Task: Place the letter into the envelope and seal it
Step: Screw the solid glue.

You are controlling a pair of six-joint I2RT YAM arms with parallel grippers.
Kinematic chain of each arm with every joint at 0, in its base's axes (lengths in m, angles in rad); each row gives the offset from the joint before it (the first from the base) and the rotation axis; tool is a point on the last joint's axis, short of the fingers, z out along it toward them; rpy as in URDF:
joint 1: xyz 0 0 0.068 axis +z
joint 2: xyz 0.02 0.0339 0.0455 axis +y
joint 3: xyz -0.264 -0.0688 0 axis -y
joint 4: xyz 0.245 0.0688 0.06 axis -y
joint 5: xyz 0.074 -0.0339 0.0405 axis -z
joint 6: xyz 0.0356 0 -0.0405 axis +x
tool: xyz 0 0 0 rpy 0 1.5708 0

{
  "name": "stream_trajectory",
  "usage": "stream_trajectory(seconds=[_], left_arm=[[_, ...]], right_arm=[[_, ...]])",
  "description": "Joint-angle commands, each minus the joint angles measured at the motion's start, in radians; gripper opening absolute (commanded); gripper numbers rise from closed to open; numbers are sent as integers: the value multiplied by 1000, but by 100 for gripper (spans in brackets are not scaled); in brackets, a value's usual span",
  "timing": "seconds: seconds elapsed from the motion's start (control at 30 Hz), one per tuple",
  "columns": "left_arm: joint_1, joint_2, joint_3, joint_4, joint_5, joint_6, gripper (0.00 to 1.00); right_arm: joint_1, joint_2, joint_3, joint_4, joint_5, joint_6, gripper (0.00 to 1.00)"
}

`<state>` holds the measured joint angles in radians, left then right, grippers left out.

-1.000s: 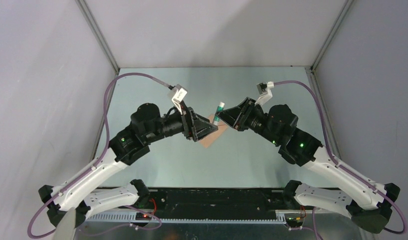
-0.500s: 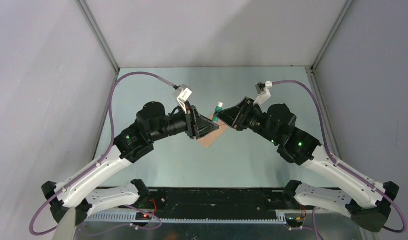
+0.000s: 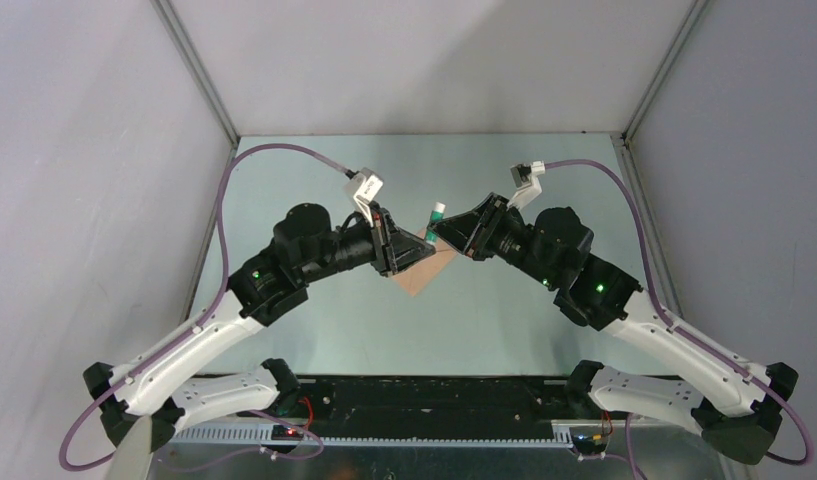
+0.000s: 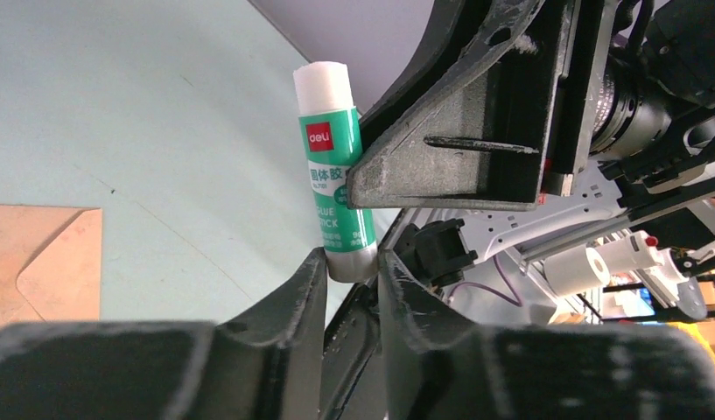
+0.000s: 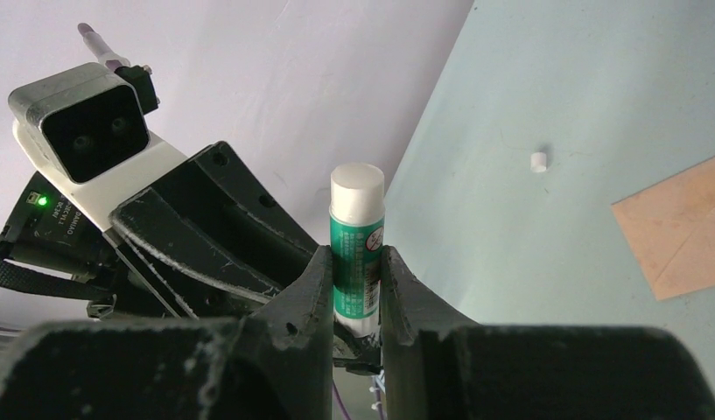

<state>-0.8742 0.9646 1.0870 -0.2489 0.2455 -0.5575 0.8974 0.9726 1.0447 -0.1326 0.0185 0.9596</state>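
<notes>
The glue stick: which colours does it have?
The glue stick is green and white with a red logo; clearest in the left wrist view.

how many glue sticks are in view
1. The glue stick is held above the table, clamped in the right gripper, with the left gripper flanking the end opposite its white cap. Another could be hidden beneath the robot.
</notes>
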Motion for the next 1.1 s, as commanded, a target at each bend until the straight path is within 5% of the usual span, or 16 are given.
stream_trajectory(seconds=[0.0, 0.23, 0.43, 0.57, 0.7, 0.77, 1.07], left_arm=[[-4, 8, 24, 56, -8, -10, 34], [-4, 18, 27, 61, 3, -20, 38], [-3, 15, 24, 63, 1, -26, 2], [-3, 4, 15, 68, -8, -31, 0], [-3, -4, 14, 72, -16, -32, 0], [-3, -4, 15, 74, -13, -34, 0], [-3, -7, 14, 73, -6, -35, 0]], right_arm=[[10, 5, 41, 24, -6, -10, 0], [11, 4, 41, 33, -6, -12, 0], [14, 1, 40, 31, -4, -15, 0], [13, 0, 40, 23, -1, -15, 0], [13, 10, 41, 27, -6, -10, 48], [13, 22, 40, 38, -20, -7, 55], [13, 26, 40, 58, -19, -10, 49]])
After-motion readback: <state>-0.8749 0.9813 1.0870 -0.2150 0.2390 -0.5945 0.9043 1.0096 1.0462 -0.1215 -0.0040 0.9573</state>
